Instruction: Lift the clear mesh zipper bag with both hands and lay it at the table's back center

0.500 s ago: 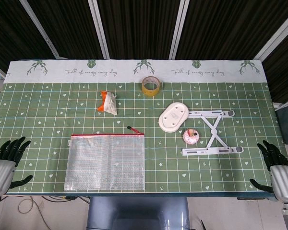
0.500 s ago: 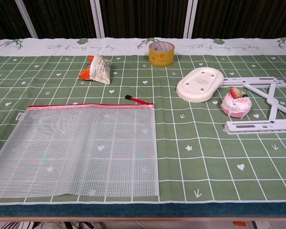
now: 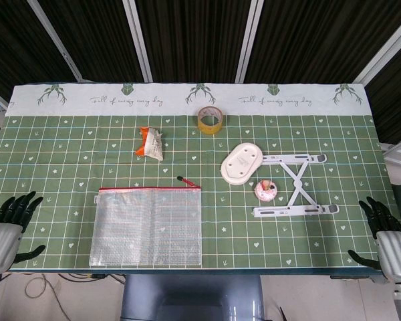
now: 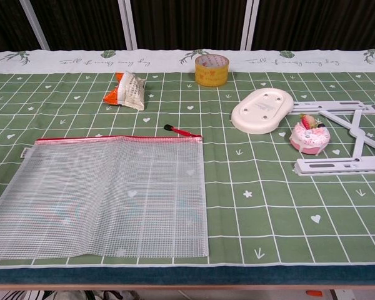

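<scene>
The clear mesh zipper bag (image 3: pixel 147 226) (image 4: pixel 103 195) lies flat near the table's front edge, left of center, with its red zipper along the far side. My left hand (image 3: pixel 12 221) hovers at the front left corner with its fingers spread, well left of the bag. At the front right corner my right hand (image 3: pixel 382 227) is spread the same way, far from the bag. Neither hand holds anything. The chest view shows no hand.
A yellow tape roll (image 3: pixel 210 120) (image 4: pixel 212 69) stands at the back center. An orange snack packet (image 3: pixel 151 142) lies behind the bag. To the right are a white oval dish (image 3: pixel 242 162), a pink doughnut toy (image 3: pixel 266 190) and a white folding stand (image 3: pixel 295 187).
Both hands have stayed where they were. The bag and other objects have not moved.
</scene>
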